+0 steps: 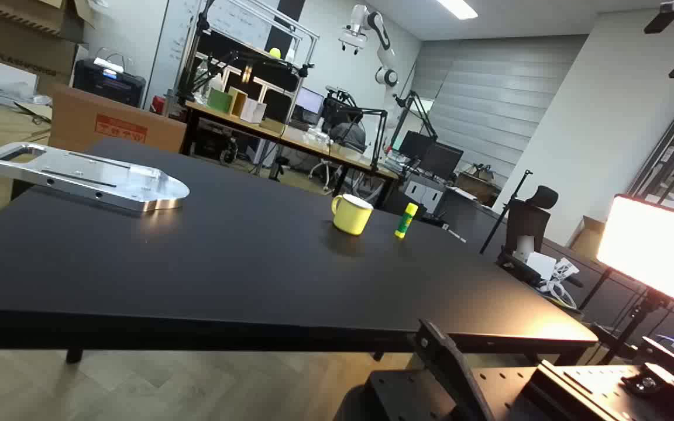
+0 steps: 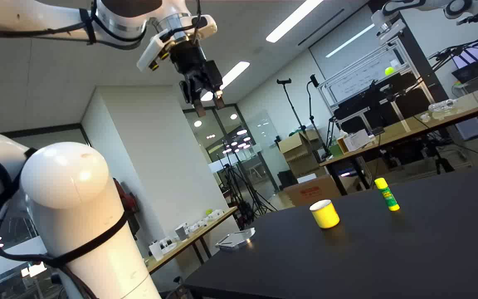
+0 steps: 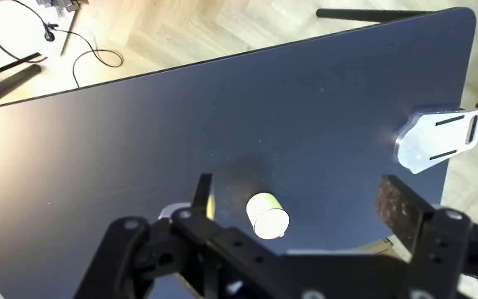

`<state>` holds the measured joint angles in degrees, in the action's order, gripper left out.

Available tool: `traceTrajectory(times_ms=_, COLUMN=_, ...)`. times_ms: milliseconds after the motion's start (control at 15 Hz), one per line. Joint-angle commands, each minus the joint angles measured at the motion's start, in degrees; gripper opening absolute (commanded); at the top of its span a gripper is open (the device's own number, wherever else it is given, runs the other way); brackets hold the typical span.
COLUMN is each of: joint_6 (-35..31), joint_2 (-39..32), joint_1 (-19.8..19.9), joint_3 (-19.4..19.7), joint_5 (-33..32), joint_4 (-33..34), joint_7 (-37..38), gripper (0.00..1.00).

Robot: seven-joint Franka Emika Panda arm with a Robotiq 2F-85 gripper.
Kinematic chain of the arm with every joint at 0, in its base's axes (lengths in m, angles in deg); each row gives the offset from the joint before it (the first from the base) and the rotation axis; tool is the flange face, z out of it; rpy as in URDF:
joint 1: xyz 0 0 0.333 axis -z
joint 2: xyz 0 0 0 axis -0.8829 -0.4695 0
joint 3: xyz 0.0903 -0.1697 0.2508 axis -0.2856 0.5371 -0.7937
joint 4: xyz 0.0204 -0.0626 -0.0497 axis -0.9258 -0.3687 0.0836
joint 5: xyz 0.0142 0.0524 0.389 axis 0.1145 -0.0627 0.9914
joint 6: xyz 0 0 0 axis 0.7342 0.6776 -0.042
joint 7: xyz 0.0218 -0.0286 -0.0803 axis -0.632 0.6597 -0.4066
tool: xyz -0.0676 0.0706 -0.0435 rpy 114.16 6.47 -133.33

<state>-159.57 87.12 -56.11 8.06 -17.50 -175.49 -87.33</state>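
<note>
My gripper stands open high above the black table, nothing between its fingers. In an exterior view the gripper points downward from the arm. A yellow mug with a white rim is upright on the table, seen far below the gap between the fingers. Beside the mug, a yellow and green glue stick stands on end. In the wrist view a yellow sliver shows at the left finger; it may be the glue stick, mostly hidden.
A silver metal plate with a handle slot lies by one table end, jutting past the edge in the wrist view. A bright lamp panel and a dark perforated mount stand near the other end. White arm links fill a foreground.
</note>
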Motion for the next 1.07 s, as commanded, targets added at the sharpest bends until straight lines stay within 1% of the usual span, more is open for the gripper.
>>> traceTrajectory(times_ms=0, joint_6=0.12, joint_2=-0.34, joint_1=1.1, joint_3=-0.75, joint_5=0.69, joint_4=0.15, joint_7=-0.74, gripper=1.0)
traceTrajectory(times_ms=733, joint_6=0.11, joint_2=-0.22, joint_1=1.09, joint_3=-0.74, joint_5=0.68, joint_4=0.16, joint_7=-0.78, gripper=1.0)
traceTrajectory(times_ms=800, joint_6=-1.16, joint_2=-1.97, joint_1=0.89, joint_3=-0.46, joint_5=0.2, joint_4=0.81, joint_7=-1.47, gripper=1.0)
traceTrajectory(times_ms=1000, joint_6=-11.0, joint_2=-10.83, joint_1=-0.26, joint_3=1.3, joint_5=-0.15, joint_4=3.14, joint_7=-4.65, gripper=1.0)
